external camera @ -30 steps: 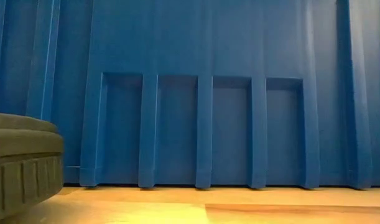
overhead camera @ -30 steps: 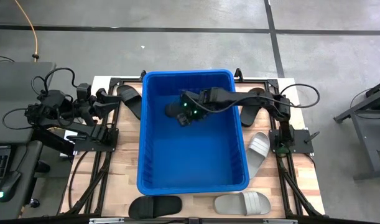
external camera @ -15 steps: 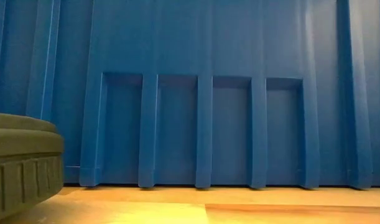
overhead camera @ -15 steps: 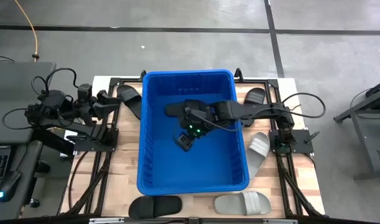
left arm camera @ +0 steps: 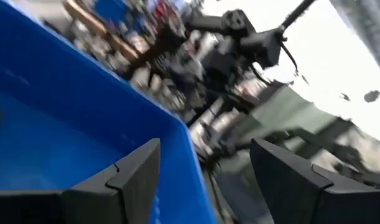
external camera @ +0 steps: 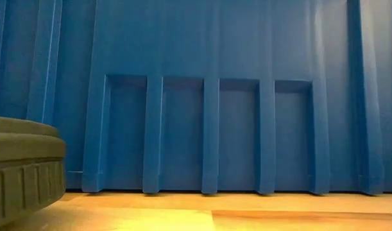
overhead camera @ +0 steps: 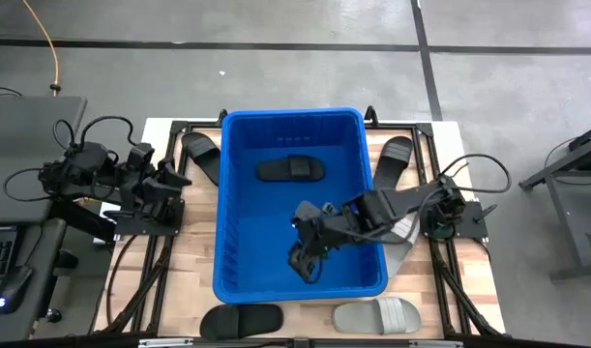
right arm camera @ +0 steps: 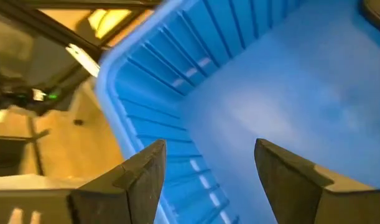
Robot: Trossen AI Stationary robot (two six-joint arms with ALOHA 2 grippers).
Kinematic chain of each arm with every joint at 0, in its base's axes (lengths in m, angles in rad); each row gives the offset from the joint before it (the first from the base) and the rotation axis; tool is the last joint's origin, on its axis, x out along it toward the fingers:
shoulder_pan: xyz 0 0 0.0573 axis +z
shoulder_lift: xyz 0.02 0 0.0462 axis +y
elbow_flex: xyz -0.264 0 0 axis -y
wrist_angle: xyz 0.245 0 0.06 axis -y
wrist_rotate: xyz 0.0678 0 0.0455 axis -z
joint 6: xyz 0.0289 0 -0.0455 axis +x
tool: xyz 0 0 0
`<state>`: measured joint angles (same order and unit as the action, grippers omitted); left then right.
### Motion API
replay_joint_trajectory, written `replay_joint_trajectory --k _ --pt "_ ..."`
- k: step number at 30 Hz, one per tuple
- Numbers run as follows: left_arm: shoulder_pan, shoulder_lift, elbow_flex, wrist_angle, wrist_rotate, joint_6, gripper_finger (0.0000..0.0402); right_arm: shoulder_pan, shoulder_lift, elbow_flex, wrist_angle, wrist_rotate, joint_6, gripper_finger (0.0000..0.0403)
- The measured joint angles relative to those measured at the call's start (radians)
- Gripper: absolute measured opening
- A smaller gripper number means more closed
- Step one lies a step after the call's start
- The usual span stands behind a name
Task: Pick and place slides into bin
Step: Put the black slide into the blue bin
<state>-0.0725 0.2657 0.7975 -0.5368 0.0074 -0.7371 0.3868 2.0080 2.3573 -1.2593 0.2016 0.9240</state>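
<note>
The blue bin (overhead camera: 239, 280) stands in the middle of the table. One black slide (overhead camera: 290, 169) lies flat on the bin's floor near its far wall. My right gripper (overhead camera: 307, 265) is above the bin, over its near half. In the right wrist view it (right arm camera: 208, 155) is open and empty, facing the ribbed inner wall (right arm camera: 158, 81). My left gripper (overhead camera: 174, 179) waits at the table's left, outside the bin. It is open and empty in the left wrist view (left arm camera: 205, 152), with the bin's rim (left arm camera: 177, 127) ahead.
Outside the bin, slides lie flat on the wooden table: a black one (overhead camera: 200, 153) far left, a black one (overhead camera: 393, 159) far right, a light grey one (overhead camera: 404, 237) partly under the right arm, and a black one (overhead camera: 242, 319) and a grey one (overhead camera: 377, 316) at the near edge.
My right gripper has risen out of the bin and moved from its far part toward the table's near edge. The black slide that was beside it stays on the bin's floor near the far wall. My left gripper has shifted a little toward the near edge.
</note>
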Motion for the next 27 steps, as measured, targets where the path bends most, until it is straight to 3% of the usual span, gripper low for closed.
replay_joint_trajectory --k 3,6,10,15,19,22,27 --pt "0.0 0.007 0.0 -0.023 0.107 -0.042 0.0237 0.022 0.001 0.0 -0.089 0.039 0.07 0.0232" --pt "0.0 0.042 0.0 0.056 0.207 -0.175 0.0237 0.041 0.001 -0.009 -0.165 0.143 0.167 0.0232" --pt "-0.001 0.098 0.021 0.259 0.243 -0.267 0.0237 0.051 0.001 -0.017 -0.227 0.176 0.205 0.0236" --pt "-0.001 0.258 0.13 0.277 0.282 -0.258 0.0237 0.064 0.001 -0.014 -0.231 0.187 0.175 0.0236" --pt "-0.075 0.434 0.241 0.429 0.297 -0.182 0.0237 0.091 -0.007 -0.003 -0.227 0.29 0.13 0.0236" --pt "-0.172 0.554 0.348 0.442 0.218 -0.031 0.0237 0.142 -0.013 -0.003 -0.208 0.416 0.182 0.0236" --pt "-0.258 0.762 0.533 0.417 0.136 0.164 0.0237 0.291 -0.051 -0.003 0.016 0.574 0.129 0.0236"
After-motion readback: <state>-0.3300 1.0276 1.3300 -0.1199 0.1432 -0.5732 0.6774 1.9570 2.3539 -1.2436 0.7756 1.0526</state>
